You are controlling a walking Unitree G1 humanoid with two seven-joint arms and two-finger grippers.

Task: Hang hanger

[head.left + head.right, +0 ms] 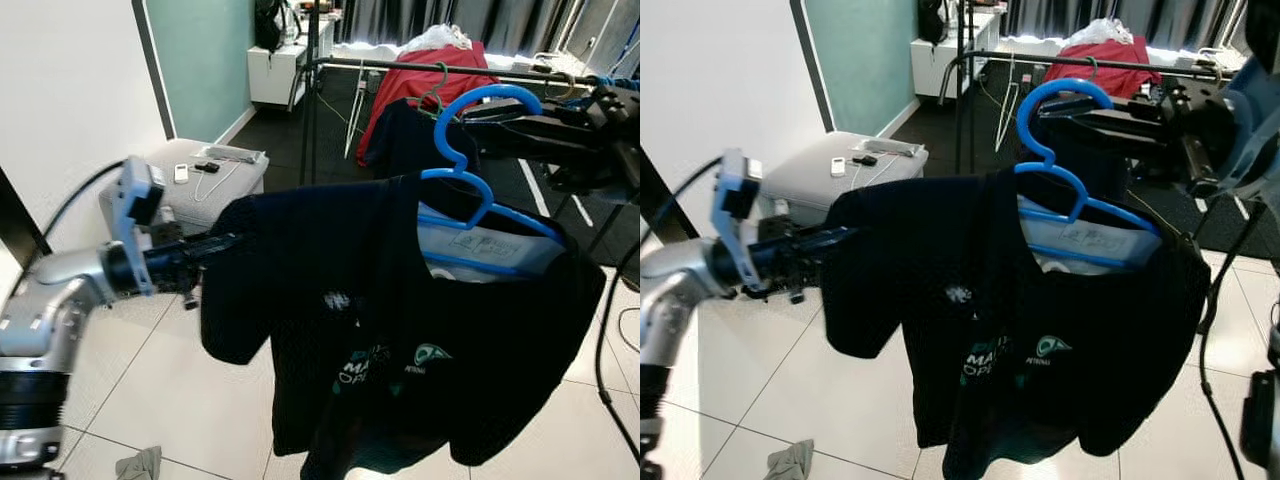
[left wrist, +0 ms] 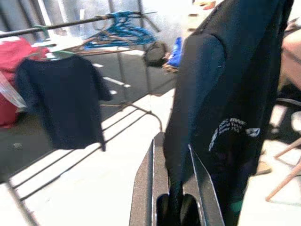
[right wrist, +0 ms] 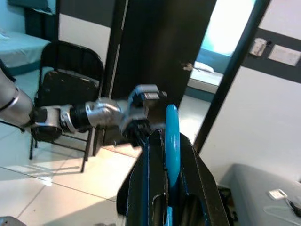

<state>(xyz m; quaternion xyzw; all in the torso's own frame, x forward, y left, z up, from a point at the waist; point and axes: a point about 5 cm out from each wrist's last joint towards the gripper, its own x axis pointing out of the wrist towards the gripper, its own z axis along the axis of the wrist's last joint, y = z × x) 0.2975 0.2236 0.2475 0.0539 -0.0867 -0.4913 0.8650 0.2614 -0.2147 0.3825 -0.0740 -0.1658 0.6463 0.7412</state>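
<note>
Bright blue plastic hanger [image 1: 480, 150] sits upright mid-air, hook on top, with a black printed t-shirt [image 1: 400, 320] draped over it, sleeve stretched out sideways.

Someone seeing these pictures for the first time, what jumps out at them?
A big dark T-shirt on a bright blue plastic hanger hangs mid-frame. The right end effector is shut on the hanger's hook; the left end effector pinches the shirt's sleeve. Behind stands a black metal clothes rack with garments.
</note>
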